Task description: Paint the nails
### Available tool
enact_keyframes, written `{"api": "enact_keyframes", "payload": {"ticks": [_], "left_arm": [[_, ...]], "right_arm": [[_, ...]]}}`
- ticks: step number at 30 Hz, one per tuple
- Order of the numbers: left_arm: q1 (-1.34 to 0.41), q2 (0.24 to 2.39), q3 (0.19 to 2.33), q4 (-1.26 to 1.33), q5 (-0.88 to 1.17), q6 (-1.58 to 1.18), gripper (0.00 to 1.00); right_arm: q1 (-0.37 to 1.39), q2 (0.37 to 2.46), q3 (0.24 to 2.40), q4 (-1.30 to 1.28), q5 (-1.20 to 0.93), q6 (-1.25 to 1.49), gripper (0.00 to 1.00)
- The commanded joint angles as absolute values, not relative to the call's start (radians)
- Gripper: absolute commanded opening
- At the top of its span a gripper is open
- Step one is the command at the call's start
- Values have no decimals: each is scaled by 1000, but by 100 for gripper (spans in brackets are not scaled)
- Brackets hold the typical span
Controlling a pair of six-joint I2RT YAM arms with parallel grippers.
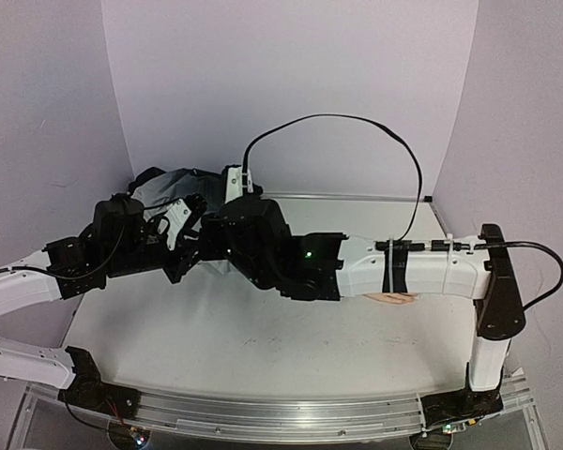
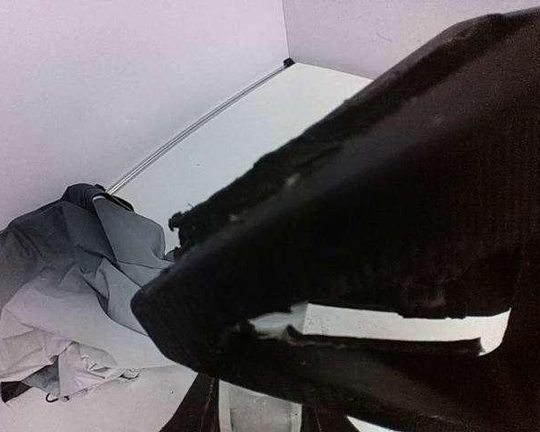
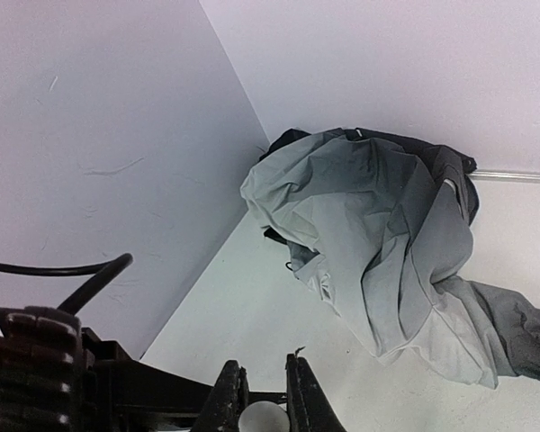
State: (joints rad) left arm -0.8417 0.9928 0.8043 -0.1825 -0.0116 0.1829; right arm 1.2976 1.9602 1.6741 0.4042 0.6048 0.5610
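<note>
Barely started, I'd say. My right gripper (image 3: 264, 400) is pinching a small whitish round thing (image 3: 264, 419), probably the polish cap. The left gripper (image 2: 238, 326) is pressed together, can't tell on what. The mannequin hand (image 1: 395, 299) peeks out under the right arm (image 1: 432, 267), near right on the surface (image 1: 216, 347). Its nails are hidden.

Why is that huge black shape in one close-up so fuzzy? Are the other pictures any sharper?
Left wrist view: the right claw sits too near the lens, so it blurs; the grey jacket behind is clearer. Right wrist view: jacket crisp, soft fold shadows. Top view: slightly soft, evenly lit.
</note>
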Motion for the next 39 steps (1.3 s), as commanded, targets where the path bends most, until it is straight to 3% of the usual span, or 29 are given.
{"api": "enact_keyframes", "payload": {"ticks": [1,2,5,6,11,15,21,25,39], "left_arm": [[-812,975,837,-35,-131,168,0],[-812,973,837,-36,-116,170,0],[-812,975,840,-38,-34,168,0],[-811,977,842,-38,12,164,0],[-810,1008,863,-38,353,139,0],[-810,1035,886,-36,669,129,0],[-810,1103,915,-37,920,98,0],[-811,1133,926,-38,985,79,0],[-820,1132,920,-37,992,81,0]], "right_arm": [[1341,1844,1616,427,510,515,0],[1320,1805,1585,448,460,491,3],[1242,1689,1467,488,294,431,44],[1214,1647,1423,497,242,417,52],[1062,1455,1176,621,-111,382,71],[1000,1379,1044,711,-390,347,79],[999,1426,1061,762,-659,324,77],[999,1495,1114,781,-717,333,61],[1007,1646,1242,874,-825,414,32]]}}
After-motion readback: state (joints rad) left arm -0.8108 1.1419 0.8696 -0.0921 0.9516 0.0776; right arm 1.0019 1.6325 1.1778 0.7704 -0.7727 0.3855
